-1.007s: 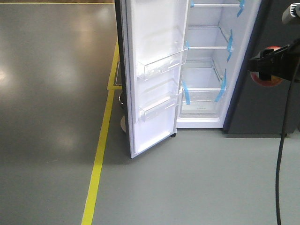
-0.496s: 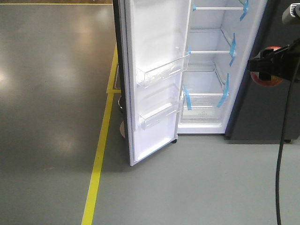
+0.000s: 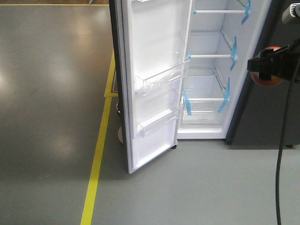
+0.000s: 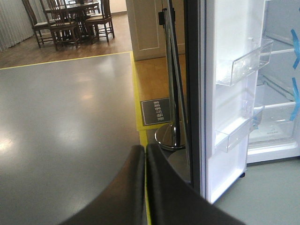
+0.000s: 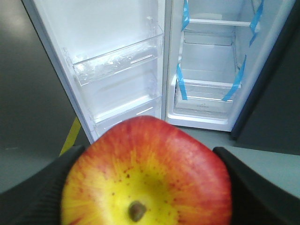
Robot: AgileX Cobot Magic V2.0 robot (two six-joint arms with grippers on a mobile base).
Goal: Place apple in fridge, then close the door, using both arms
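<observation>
The apple (image 5: 147, 178), red streaked with yellow, fills the lower half of the right wrist view, with my right gripper (image 5: 147, 157) shut on it, one black finger on each side. In the front view the apple (image 3: 267, 80) shows red behind that gripper (image 3: 274, 65) at the right edge, held in the air in front of the fridge. The fridge (image 3: 208, 79) stands open, white inside, its glass shelves marked with blue tape. Its door (image 3: 154, 70) is swung wide to the left, with clear bins on the lining. My left gripper (image 4: 144, 148) is shut on nothing, held level well above the floor to the left of the door (image 4: 225, 93).
A yellow floor line (image 3: 98, 154) runs along the left of the door. A chrome stand base (image 4: 168, 136) and a floor sign (image 4: 155, 111) sit behind the door's outer edge. A dark grey panel (image 3: 267, 117) flanks the fridge's right side. A black cable (image 3: 280, 178) hangs from the right arm.
The fridge and door have shifted down in the front view, as the viewpoint moves. The right gripper with the apple keeps its place in the frame.
</observation>
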